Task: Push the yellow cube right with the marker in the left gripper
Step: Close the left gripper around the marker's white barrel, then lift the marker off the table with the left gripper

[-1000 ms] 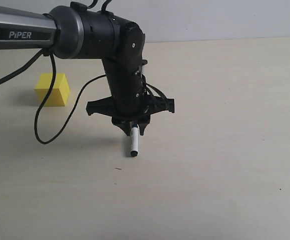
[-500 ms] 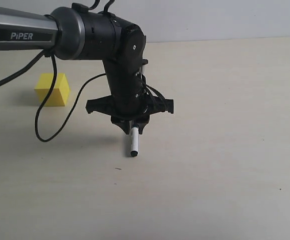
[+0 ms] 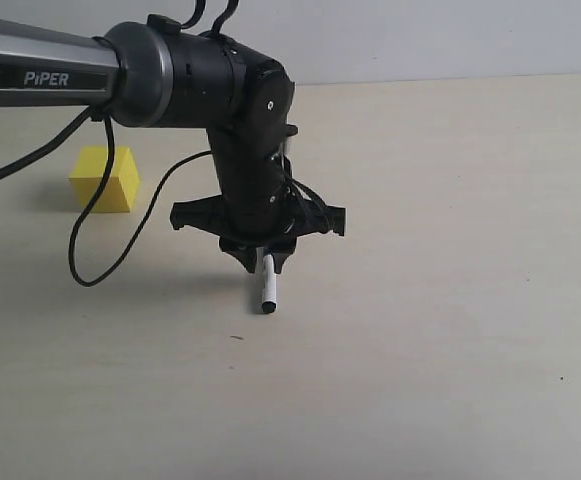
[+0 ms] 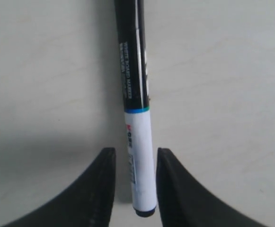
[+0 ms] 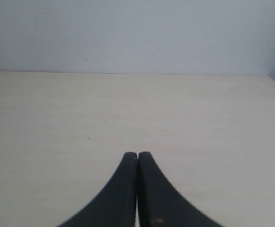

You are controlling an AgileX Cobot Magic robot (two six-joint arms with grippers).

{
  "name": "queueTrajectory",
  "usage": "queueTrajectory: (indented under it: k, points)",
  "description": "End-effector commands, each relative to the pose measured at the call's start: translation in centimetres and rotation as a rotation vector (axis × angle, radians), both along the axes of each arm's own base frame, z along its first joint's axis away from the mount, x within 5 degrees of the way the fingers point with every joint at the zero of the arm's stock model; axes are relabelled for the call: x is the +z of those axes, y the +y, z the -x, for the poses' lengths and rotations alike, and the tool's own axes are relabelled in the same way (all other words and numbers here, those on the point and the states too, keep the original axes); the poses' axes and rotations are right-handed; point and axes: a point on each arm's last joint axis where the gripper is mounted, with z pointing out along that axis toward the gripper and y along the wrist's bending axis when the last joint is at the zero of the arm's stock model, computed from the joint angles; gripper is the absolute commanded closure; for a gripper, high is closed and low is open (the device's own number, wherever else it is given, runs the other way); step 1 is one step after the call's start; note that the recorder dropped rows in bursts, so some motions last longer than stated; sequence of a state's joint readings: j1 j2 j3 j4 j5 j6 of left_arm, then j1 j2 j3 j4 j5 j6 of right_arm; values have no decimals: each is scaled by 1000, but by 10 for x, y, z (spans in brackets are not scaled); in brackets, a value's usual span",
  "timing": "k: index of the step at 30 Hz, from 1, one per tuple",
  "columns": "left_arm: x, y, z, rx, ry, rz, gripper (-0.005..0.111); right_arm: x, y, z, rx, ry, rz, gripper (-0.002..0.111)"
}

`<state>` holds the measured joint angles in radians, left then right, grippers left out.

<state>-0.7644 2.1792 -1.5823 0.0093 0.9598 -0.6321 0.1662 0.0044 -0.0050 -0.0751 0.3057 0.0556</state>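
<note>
The marker (image 3: 268, 288) lies on the table, its white end with a small black tip towards the exterior camera. In the left wrist view the marker (image 4: 139, 156) runs from that white end into a long black part. My left gripper (image 3: 262, 266) points down and straddles the white end; the left gripper (image 4: 136, 151) is narrowly open, with a gap on one side of the barrel. The yellow cube (image 3: 105, 178) sits well to the left and farther back, apart from both. My right gripper (image 5: 137, 155) is shut on nothing.
A black cable (image 3: 82, 250) loops down from the left arm (image 3: 240, 110) between the cube and the gripper. A pale wall (image 3: 420, 35) bounds the table's far edge. The right wrist view shows bare tabletop (image 5: 137, 109) and wall.
My left gripper has drifted slightly to the left. The marker's near end has stayed in place, and the cube has not moved.
</note>
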Motion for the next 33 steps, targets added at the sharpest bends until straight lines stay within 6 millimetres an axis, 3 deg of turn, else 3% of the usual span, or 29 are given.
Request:
queueTrajectory:
  k: [1,9,17,33]
  points:
    - [1,-1,1,-14,-9,1,76,0,0,0,-2,-13,1,108]
    - [-2,-1,1,-14,-6,-3,76,0,0,0,-2,-13,1,108]
    - [-19,-3,-1,-14,9,-15,76,0,0,0,-2,-13,1,108]
    - [-22,-3,-1,-13,10,-14,76,0,0,0,-2,-13,1,108]
